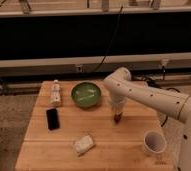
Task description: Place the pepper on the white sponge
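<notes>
A small reddish pepper [118, 119] sits at the tip of my gripper [118, 113], on or just above the wooden table [104, 140], right of the table's middle. The gripper points straight down from the white arm [154, 97], which reaches in from the right. I cannot tell whether the pepper rests on the wood or hangs just above it. The white sponge [83, 144] lies near the front of the table, to the left of the gripper and closer to the front edge.
A green bowl [86, 94] stands at the back middle, just left of the gripper. A white bottle [55, 92] lies at the back left and a black phone [52, 119] lies in front of it. A white cup [154, 143] stands at the front right.
</notes>
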Controlling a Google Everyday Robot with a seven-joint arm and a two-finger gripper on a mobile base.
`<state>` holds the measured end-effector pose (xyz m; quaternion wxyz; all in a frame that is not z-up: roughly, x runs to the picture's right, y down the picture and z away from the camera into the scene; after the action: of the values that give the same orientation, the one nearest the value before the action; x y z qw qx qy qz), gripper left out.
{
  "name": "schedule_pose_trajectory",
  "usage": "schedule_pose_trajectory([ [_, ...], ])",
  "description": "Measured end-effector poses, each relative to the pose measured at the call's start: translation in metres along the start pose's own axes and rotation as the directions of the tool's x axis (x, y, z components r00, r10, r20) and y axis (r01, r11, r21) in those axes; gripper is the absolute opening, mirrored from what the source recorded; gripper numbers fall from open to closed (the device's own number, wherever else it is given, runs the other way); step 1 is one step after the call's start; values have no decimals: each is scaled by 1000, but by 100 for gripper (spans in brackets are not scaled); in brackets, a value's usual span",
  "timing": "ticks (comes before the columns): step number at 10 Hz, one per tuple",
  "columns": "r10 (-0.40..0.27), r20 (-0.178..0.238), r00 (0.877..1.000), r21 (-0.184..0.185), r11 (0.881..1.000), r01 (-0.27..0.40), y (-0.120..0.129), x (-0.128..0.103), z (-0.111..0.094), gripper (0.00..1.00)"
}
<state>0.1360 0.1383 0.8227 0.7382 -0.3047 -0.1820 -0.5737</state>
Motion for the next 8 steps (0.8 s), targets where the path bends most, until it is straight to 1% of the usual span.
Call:
schedule_pose_trajectory([
  [1, -1, 2, 1000, 3, 1000, 1, 3, 3, 1, 80],
  [6, 25, 11, 1000, 27, 999, -25, 20, 27, 8, 80],
  [8, 39, 33, 999, 30, 999, -40, 29, 28, 25, 80],
])
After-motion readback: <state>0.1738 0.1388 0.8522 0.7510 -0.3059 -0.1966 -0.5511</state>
